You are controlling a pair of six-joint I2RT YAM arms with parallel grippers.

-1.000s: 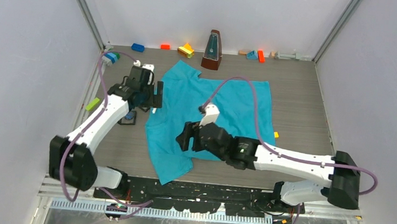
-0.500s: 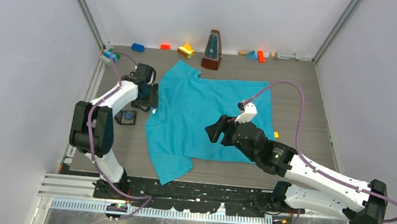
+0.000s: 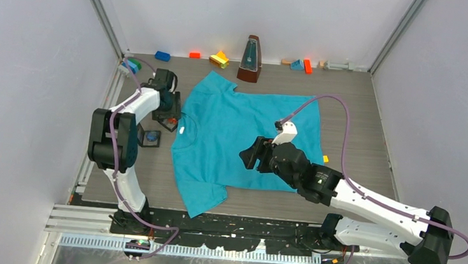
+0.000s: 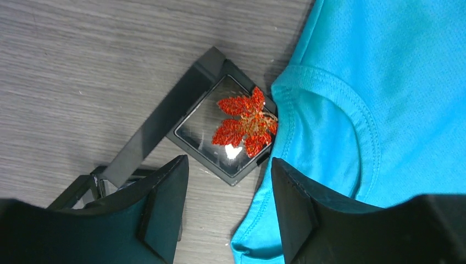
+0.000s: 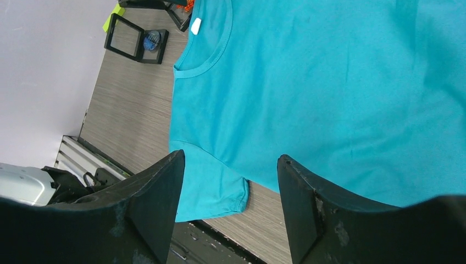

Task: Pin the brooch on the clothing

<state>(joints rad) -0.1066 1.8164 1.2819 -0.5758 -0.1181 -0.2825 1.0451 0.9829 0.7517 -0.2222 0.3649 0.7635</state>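
You are looking at a grey wood-grain table [image 3: 359, 130] closed in by pale walls [image 3: 24, 88] on the left, back and right. Along the back edge, left to right, sit a blue block [image 3: 162, 55], a red block [image 3: 195, 54], a yellow block [image 3: 218, 59] and a metronome [image 3: 249, 59].

Your left gripper [image 4: 226, 165] hangs at the table's left side with its jaws moderately apart and nothing between them. Below it is an open black case [image 4: 198, 118] holding the red leaf brooch [image 4: 244, 122], whose tip touches the shirt's collar. A second case [image 3: 149, 138] sits just nearer to you.

The shirt [image 3: 244, 126] lies flat mid-table, teal and softly creased. Its collar and white label [image 3: 181, 129] point left, with one sleeve toward the metronome and the other toward you.

Your right gripper [image 5: 231, 159] hovers above the shirt's near right part, jaws wide and empty.
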